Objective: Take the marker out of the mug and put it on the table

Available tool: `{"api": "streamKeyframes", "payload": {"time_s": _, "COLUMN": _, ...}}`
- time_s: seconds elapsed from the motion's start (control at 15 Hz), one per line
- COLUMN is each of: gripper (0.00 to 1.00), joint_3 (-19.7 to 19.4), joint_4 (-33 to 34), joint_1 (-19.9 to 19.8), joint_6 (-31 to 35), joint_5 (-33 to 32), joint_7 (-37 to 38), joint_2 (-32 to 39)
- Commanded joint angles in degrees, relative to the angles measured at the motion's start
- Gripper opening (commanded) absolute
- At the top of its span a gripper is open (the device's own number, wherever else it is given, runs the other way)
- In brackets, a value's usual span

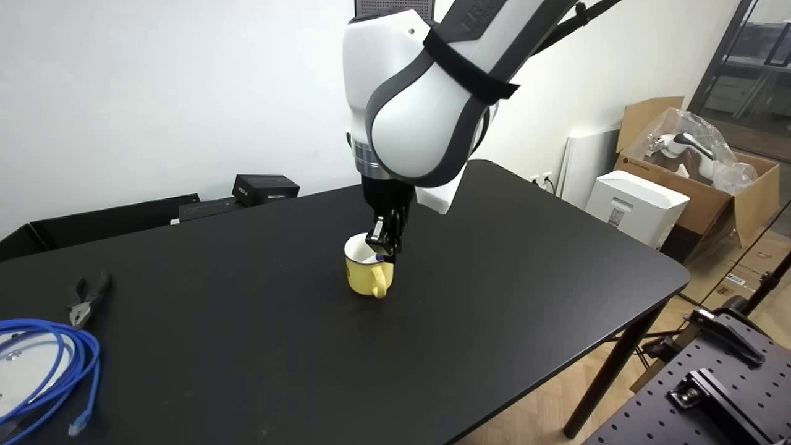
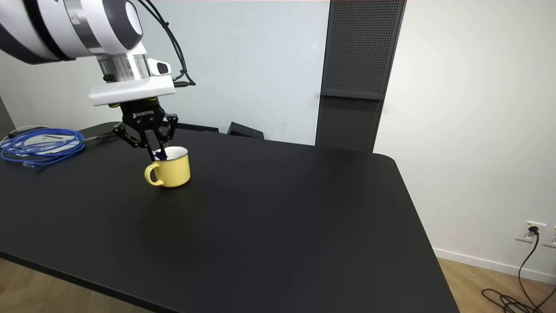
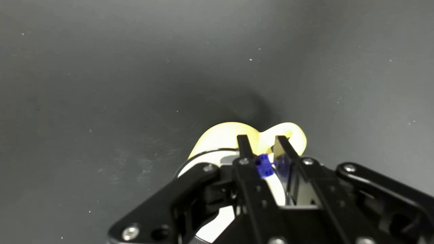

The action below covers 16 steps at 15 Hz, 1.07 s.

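Mug (image 2: 176,173), one: squat, yellow outside, white inside, dark rim; upright on the black table (image 2: 304,226), well in from the edges that show; in an exterior view it stands toward the left of the surface, well apart from the rounded far right corner; handle (image 2: 148,174) turned to the left.

Marker (image 3: 265,166), one: dark blue end; in the mug, that end near the rim on the handle side; white body hard to make out against the white inside.

Gripper (image 3: 262,139), one: black, reaching down to the mug's rim; fingers (image 3: 244,145) slightly apart, the marker's blue end between them; whether they bear on it from both sides cannot be told.

Cable (image 2: 52,153), one: blue, coiled over a pale flat piece (image 1: 21,380); in an exterior view, near the far left corner of the table.

Pliers (image 1: 86,303), one pair: dark handles; near the cable.

Black box (image 1: 266,190), one: along the far edge of the table; whether it rests on the surface cannot be told.

Carton (image 1: 710,213), one: brown, top flaps spread; white casing (image 1: 636,207) just beside it; both past the table's right-hand edge in an exterior view.
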Motion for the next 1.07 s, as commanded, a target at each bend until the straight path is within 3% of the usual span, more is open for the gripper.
{"api": "streamKeyframes", "payload": {"time_s": 0.0, "gripper": 0.06, "joint_3": -0.3, "joint_4": -0.5, "joint_1": 0.1, "joint_6": -0.7, "joint_5": -0.6, "joint_7": -0.1, "joint_2": -1.9}}
{"api": "streamKeyframes", "payload": {"time_s": 1.0, "gripper": 0.06, "joint_3": -1.7, "joint_4": -10.3, "joint_1": -4.0, "joint_6": 2.1, "joint_5": -1.7, "joint_7": 0.6, "joint_2": -23.6}}
